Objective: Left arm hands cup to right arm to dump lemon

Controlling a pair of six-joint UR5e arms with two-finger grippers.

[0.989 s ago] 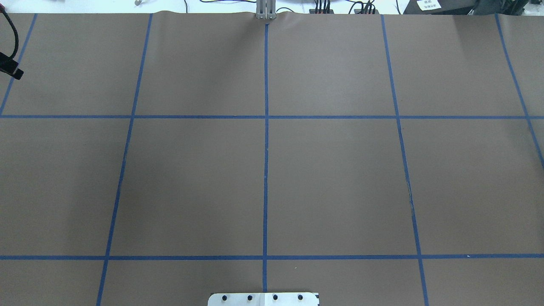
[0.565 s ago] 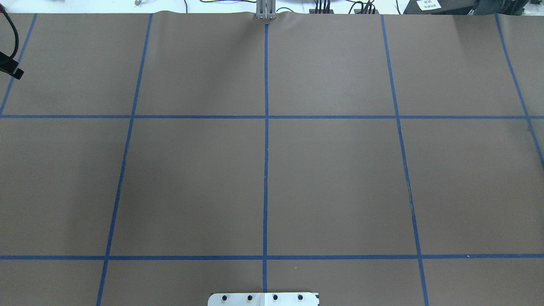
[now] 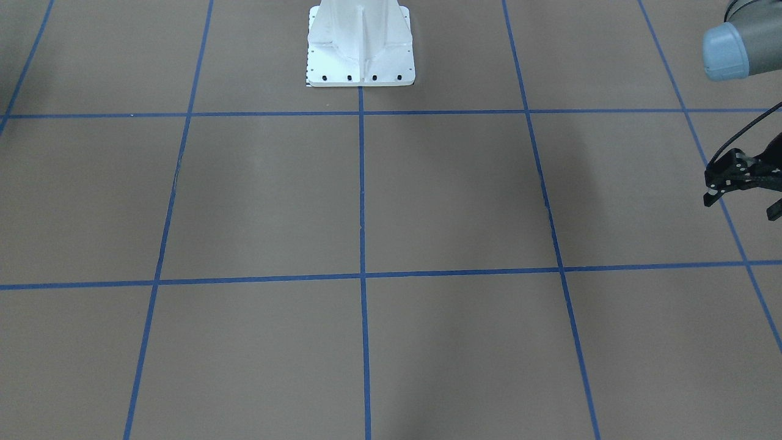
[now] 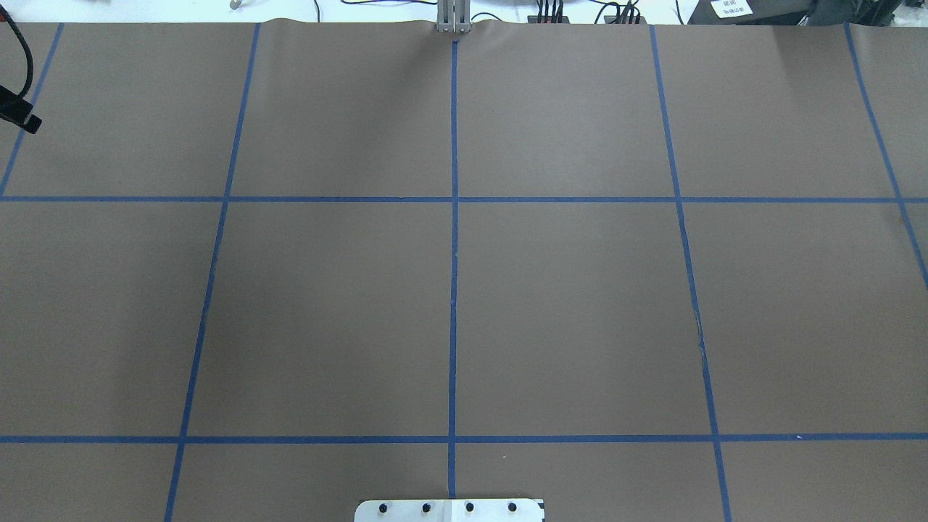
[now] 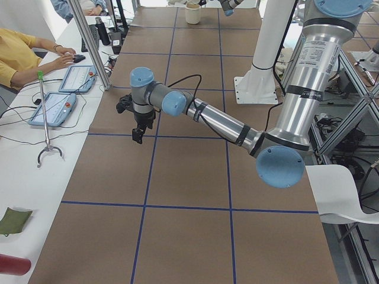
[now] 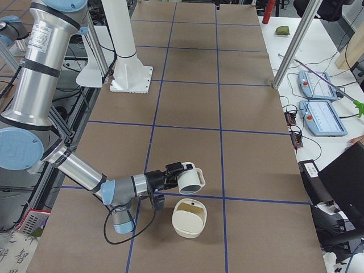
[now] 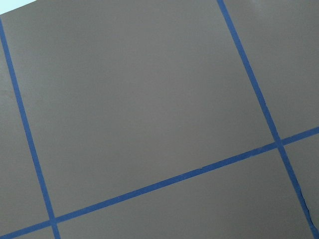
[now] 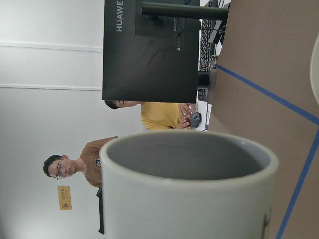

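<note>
The cup (image 6: 191, 177), a white mug, hangs on its side in the air at my right gripper (image 6: 173, 176), on the near arm in the exterior right view. Its mouth points sideways, toward the near side of that view. It fills the lower middle of the right wrist view (image 8: 187, 199), and the part of its grey inside that shows is bare. No lemon shows in any view. My left gripper (image 3: 742, 205), black and open-framed, hangs open and empty over the table's left end. It also shows at the overhead view's left edge (image 4: 20, 116) and in the exterior left view (image 5: 137, 131).
A cream bowl (image 6: 189, 219) sits on the table just below and in front of the cup. The white robot base (image 3: 360, 43) stands at the table's middle edge. Pendants (image 6: 321, 116) and operators (image 5: 23, 53) are along the far side.
The tip of my left gripper at the overhead view's left edge has crept very slightly away from the robot. My right gripper has also turned.
</note>
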